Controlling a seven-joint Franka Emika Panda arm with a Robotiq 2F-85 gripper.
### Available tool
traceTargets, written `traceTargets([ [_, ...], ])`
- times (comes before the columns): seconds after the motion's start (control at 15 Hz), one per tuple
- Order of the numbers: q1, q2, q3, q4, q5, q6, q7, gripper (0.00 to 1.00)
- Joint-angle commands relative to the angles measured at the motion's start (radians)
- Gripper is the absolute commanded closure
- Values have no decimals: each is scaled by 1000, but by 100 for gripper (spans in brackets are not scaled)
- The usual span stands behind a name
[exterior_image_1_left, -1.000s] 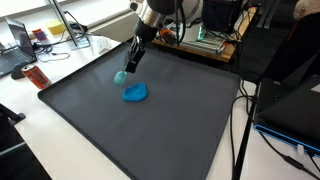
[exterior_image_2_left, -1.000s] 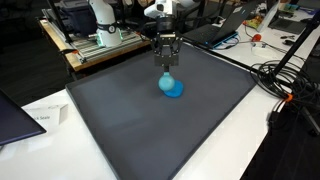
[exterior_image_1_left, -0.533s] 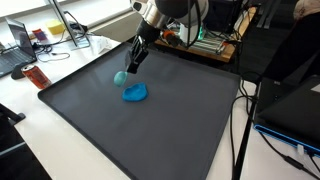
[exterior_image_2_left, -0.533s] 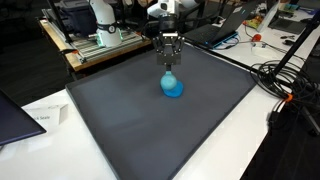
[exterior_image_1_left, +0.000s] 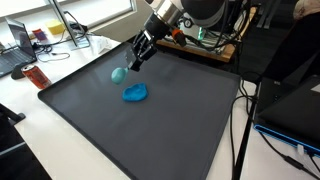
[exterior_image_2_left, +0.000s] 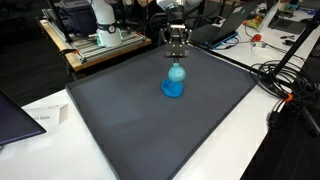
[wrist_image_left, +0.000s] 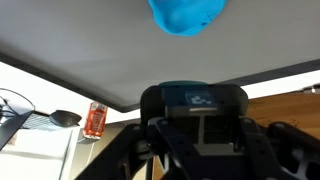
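Note:
My gripper (exterior_image_1_left: 129, 69) hangs over the far part of a dark mat (exterior_image_1_left: 150, 130), shut on a teal round object (exterior_image_1_left: 119, 74). Seen from the opposite side, the gripper (exterior_image_2_left: 177, 58) has the teal object (exterior_image_2_left: 177, 72) hanging at its fingertips, well above the mat (exterior_image_2_left: 130, 120). A blue lump (exterior_image_1_left: 135, 93) lies on the mat a little nearer than the gripper, and in an exterior view this blue lump (exterior_image_2_left: 173, 89) is directly below the teal object. In the wrist view the teal object (wrist_image_left: 192, 96) is almost hidden by the fingers, with the blue lump (wrist_image_left: 188, 14) at the top edge.
An orange can (exterior_image_1_left: 37, 76) stands off the mat's corner on the white table, also seen as the can (wrist_image_left: 96, 118). A laptop (exterior_image_1_left: 18, 45) sits beyond it. Cables (exterior_image_2_left: 290, 80) and dark equipment (exterior_image_1_left: 285, 70) crowd one side. A wooden bench (exterior_image_2_left: 110, 45) borders the far edge.
The gripper has risen and drifted, carrying the teal object with it. The blue lump has stayed where it was.

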Motion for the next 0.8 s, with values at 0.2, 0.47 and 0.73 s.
traceTargets([
  [0.2,48,42,1,20,-7,113,-67,78],
  [0.47,66,46,-2,24,11,144,-103,78],
  [0.73,64,37,11,33,40,143,-150,78],
])
